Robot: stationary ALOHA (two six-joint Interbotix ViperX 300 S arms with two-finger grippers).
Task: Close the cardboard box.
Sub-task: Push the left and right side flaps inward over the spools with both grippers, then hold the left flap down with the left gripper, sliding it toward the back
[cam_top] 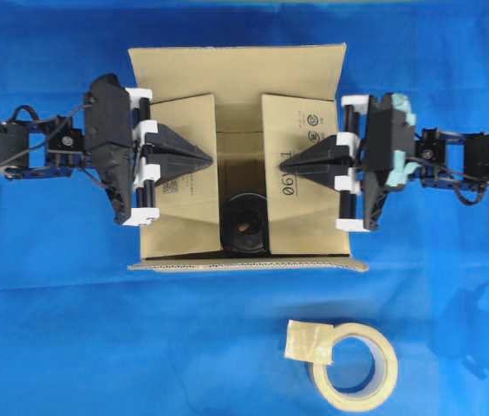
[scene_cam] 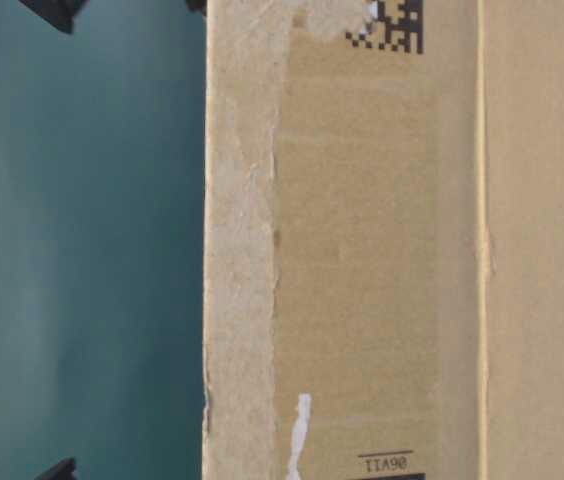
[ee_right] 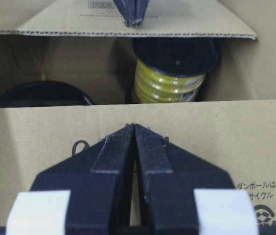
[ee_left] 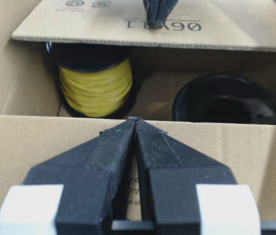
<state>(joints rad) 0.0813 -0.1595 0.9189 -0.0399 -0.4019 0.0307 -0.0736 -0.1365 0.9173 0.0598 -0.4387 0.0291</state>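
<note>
Side flaps folded: closed left claw [cam_top: 203,162] and closed right claw [cam_top: 290,163] press them down on the box [cam_top: 237,65]; far and near flaps likely next.

Overhead view bright, even; soft shadows on the blue cloth-covered bench [cam_top: 227,347]. Table-level view very close, slightly soft. Wrist views sharp; the large brown corrugated cardboard box [ee_left: 11,63] interior dim.

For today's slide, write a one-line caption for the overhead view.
Two shut pincers, left and right, press the cardboard box's side flaps inward.
</note>
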